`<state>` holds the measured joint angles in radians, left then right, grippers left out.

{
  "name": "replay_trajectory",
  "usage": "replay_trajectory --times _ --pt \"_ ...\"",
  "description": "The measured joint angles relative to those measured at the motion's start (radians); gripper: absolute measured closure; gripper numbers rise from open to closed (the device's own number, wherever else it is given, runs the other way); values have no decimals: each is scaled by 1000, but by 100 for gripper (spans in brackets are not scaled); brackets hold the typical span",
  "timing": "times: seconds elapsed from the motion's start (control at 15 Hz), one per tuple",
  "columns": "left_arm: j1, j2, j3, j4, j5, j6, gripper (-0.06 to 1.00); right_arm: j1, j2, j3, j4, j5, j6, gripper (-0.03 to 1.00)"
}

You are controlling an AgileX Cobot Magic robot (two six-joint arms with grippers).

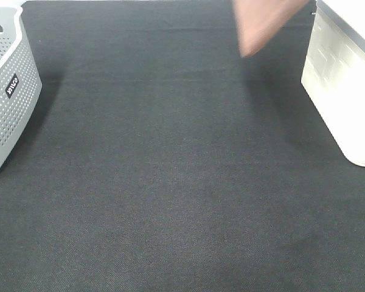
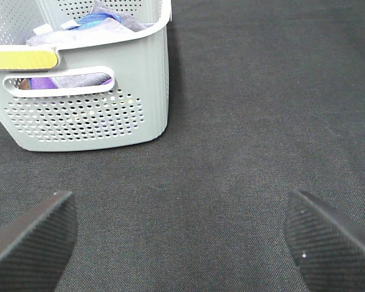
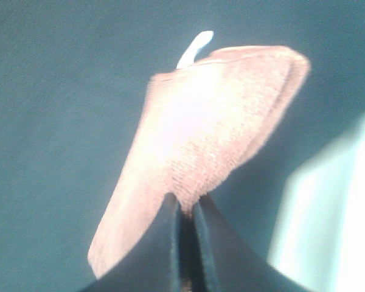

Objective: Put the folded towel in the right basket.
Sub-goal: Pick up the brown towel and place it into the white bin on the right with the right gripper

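With grey perforated plastic basket [image 2: 85, 115] at left and left gripper [image 2: 182, 237] wide open above black cloth mat [image 1: 170, 182], pinches folded pink-brown towel [image 3: 201, 134] between closed jaws of right gripper [image 3: 185, 210], aloft near white plastic basket [image 1: 340, 79].

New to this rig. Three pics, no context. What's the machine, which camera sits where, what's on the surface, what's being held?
It is a robot with two arms, each ending in a two-finger end effector. One picture is from a camera mounted high, looking down on a dark mat; the other two are from cameras on the wrists. On the mat stand a perforated grey basket at the left, holding cloths, and a white basket at the right. The left end effector is open and empty, near the grey basket. The right end effector is shut on a folded pinkish towel, held up close to the white basket, not yet in it.
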<state>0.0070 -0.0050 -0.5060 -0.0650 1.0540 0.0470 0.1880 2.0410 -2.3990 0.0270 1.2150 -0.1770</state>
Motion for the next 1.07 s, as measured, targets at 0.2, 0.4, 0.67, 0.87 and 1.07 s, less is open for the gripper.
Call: replay_trajectory --times 0.2,0.4,0.67,0.87,1.07 --pt "0 0 0 0 0 0 7 -192 -44 0 59 0 4 97" --pt "0 0 0 0 0 0 7 -356 -51 12 151 0 4 97" --pt "0 0 0 0 0 0 7 -456 -52 197 171 -1 4 97" --pt "0 0 0 0 0 0 7 -456 -32 264 150 -2 9 96" --pt "0 0 0 0 0 0 7 -463 22 306 108 -25 47 89"
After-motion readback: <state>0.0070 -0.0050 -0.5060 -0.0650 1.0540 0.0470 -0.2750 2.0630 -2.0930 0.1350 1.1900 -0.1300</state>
